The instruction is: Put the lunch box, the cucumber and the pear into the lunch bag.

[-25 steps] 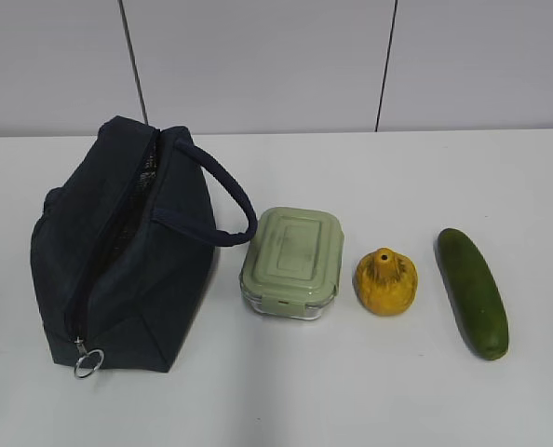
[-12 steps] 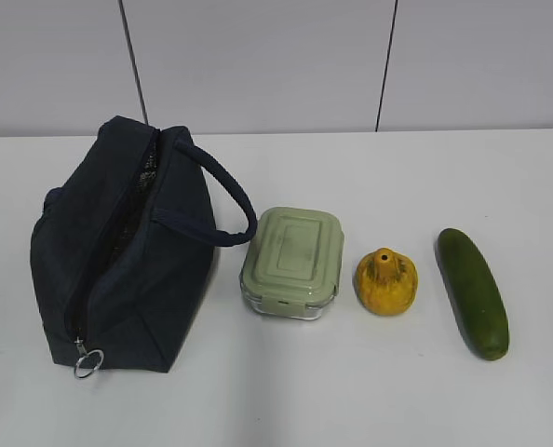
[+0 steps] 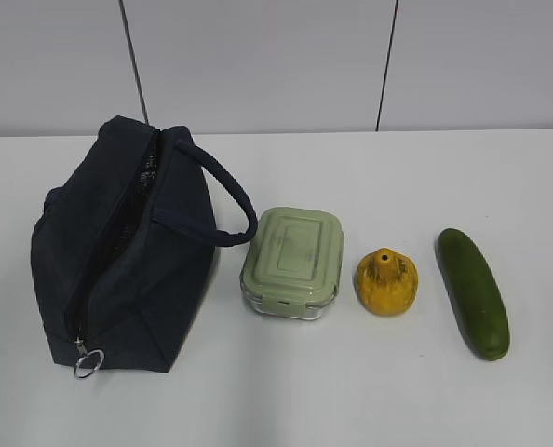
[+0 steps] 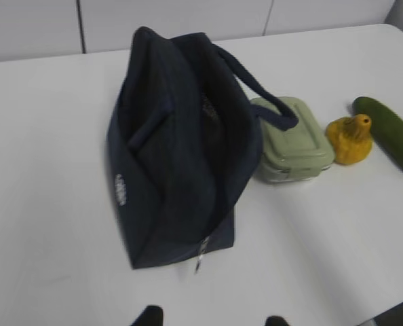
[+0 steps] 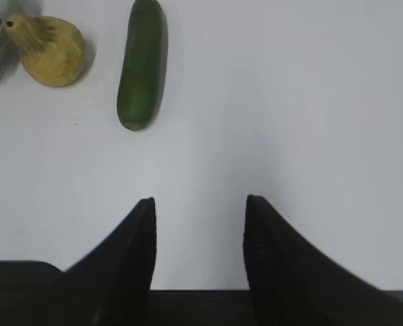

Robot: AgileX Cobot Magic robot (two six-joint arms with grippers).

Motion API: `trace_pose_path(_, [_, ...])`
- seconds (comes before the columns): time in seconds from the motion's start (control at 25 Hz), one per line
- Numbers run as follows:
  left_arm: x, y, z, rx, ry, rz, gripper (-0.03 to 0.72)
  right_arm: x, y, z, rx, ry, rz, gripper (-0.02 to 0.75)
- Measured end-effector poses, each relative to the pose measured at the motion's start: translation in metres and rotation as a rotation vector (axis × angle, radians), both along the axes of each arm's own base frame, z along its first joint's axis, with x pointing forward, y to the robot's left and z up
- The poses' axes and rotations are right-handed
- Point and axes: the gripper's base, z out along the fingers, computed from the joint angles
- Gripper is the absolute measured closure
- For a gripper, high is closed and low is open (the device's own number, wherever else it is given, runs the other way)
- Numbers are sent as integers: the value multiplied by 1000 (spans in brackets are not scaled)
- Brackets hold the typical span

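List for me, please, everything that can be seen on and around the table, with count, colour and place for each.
lunch bag: one, dark navy, left part of the table, zip partly open along the top, strap handle arching toward the lunch box
ring pull: one, metal, at the near end of the bag's zip
lunch box: one, clear sides with a pale sage-green lid, just right of the bag
pear: one, yellow-orange, between the lunch box and the cucumber
cucumber: one, dark green, furthest right, lying on the table
table: one, white, under everything
wall: pale grey panels, behind the table
left hand: one, black, only the fingertips show, nothing between them
right hand: one, black, open, over bare table near the cucumber
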Motion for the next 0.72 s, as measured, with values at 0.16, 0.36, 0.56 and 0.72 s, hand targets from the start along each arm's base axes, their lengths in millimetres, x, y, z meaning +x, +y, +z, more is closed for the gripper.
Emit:
trace_pose_path(0.16, [48,-17,2,7,87,-37,378,38,6,10,72,86,24,401])
trace_pose_path(0.36, [97,-37,2,20,176,-122,320,93,11,12,133,223,23,400])
trace_pose_path(0.56, [135,-47,-12,51,243,-140,306,140,12,11,136,288,30,400])
trace_pose_path(0.72, [154,-39,-23,54,263,-95,306,171,14,10,144,309,36,400])
